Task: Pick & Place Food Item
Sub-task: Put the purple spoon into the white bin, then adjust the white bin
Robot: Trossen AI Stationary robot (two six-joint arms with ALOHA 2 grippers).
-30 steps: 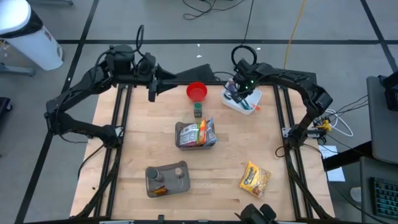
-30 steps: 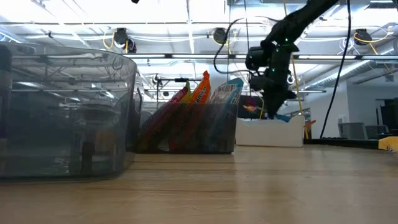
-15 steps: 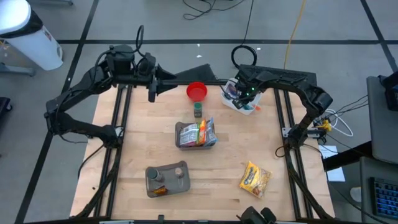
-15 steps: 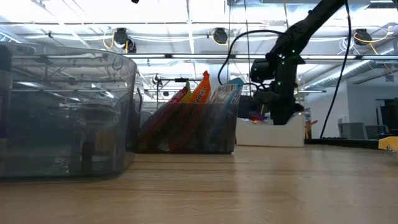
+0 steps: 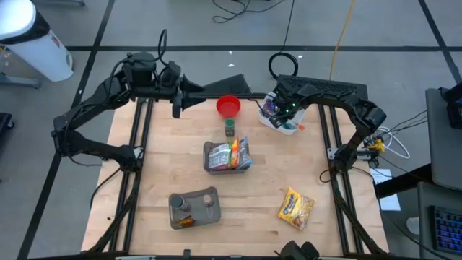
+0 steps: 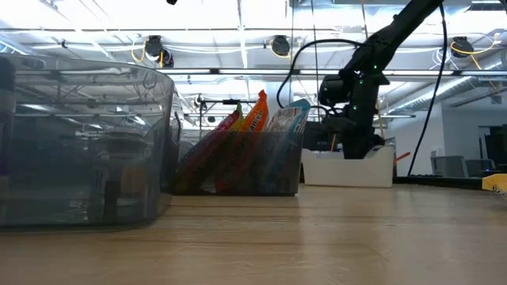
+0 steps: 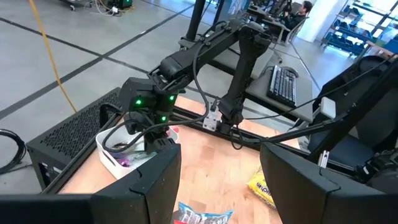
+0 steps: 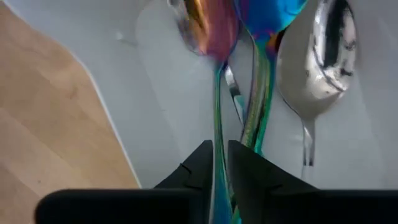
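My right gripper (image 5: 278, 110) reaches down into the white tray (image 5: 283, 121) at the table's far right. Its fingers are almost together around the handle of an iridescent spoon (image 8: 208, 25). A blue spoon (image 8: 267, 12) and a silver spoon (image 8: 323, 56) lie beside it in the tray. The low view hides the fingertips behind the tray's wall (image 6: 348, 170). A yellow snack bag (image 5: 297, 207) lies flat at the near right. My left gripper (image 7: 221, 186) hangs open and raised at the far left, holding nothing. My right gripper has the iridescent spoon's thin handle (image 8: 217, 124) between its two fingertips, partway along its length. The fingers come from above, pointing steeply down. The handle runs on out of the gap, with the spoon's bowl low in the tray. A narrow gap still shows beside the handle.
A red bowl (image 5: 228, 106) and a small green-capped jar (image 5: 229, 128) stand left of the tray. A clear bin of snack packs (image 5: 228, 156) sits mid-table. A grey bin (image 5: 193, 209) stands near the front edge, with bare wood between them.
My right gripper has sunk from above the white tray's rim down into the tray. The left arm has kept still.
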